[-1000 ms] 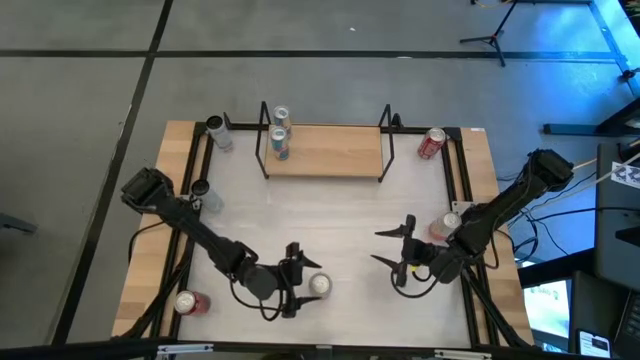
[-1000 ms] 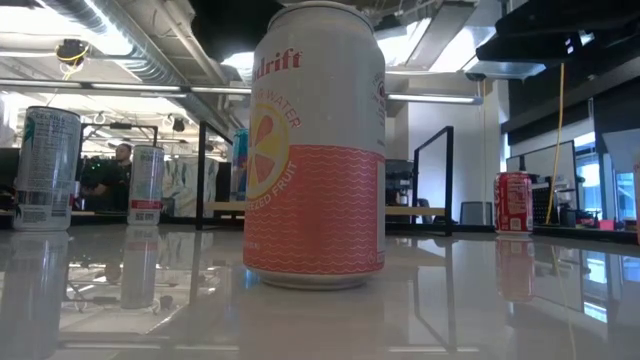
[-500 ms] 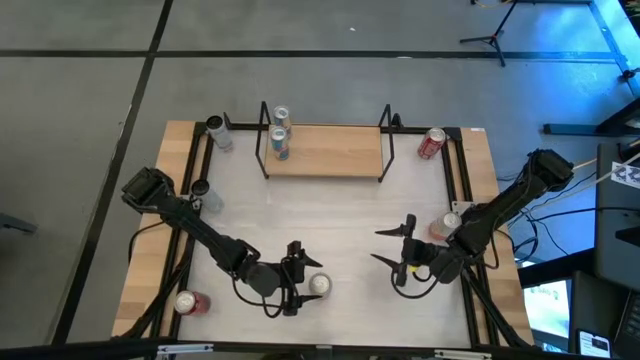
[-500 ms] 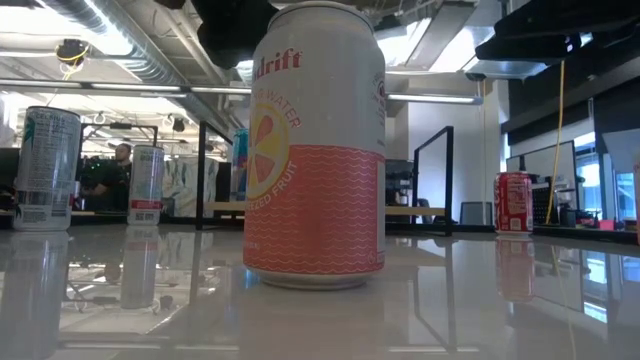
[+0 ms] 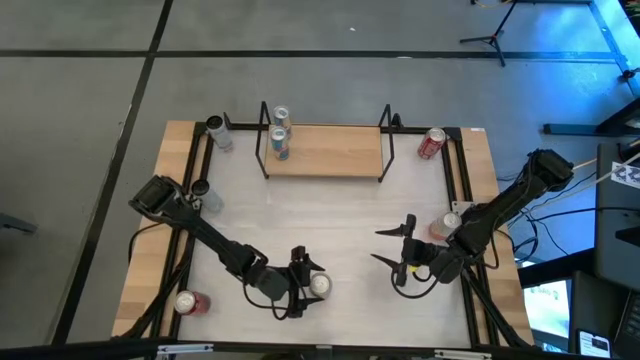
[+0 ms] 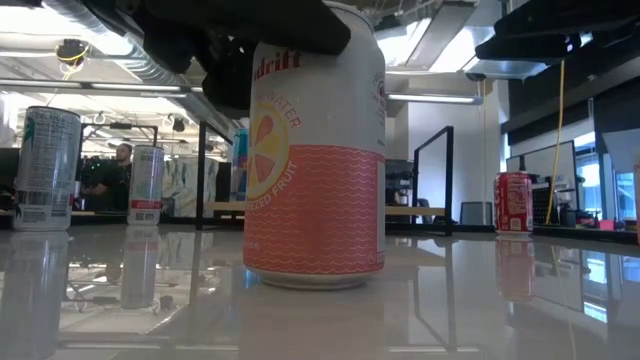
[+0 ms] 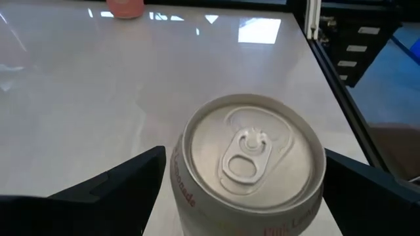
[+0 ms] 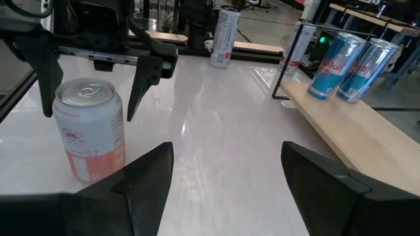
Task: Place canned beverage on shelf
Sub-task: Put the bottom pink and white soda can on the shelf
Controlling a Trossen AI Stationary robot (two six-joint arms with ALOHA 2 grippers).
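The pink can point(image 5: 319, 284) stands upright on the table point(image 5: 330, 215), near the front edge, approx. in the middle. Its long axis points straight up, tab on top.

The left gripper point(image 5: 299, 283) is right at the can. Its fingers are spread wide, one each side of the can, w/ gaps showing, so it isn't squeezing yet. In the left wrist view the can point(image 7: 248, 170) sits just in front, between the two dark fingers point(image 7: 111, 190). In the right wrist view the fingers hang down on both sides of the can's top point(image 8: 88, 128).

The right gripper point(image 5: 393, 247) waits close by, also open, holding nothing. It's more to the right side, so the left arm is much nearer to the can.

The shelf point(image 5: 325, 152) is at the back of the table, well apart from the can, straight ahead. Two blue cans point(image 5: 280, 135) stand at its left end; the rest of the board looks bare.

Likely next: close on the can, lift, carry it back to the shelf.
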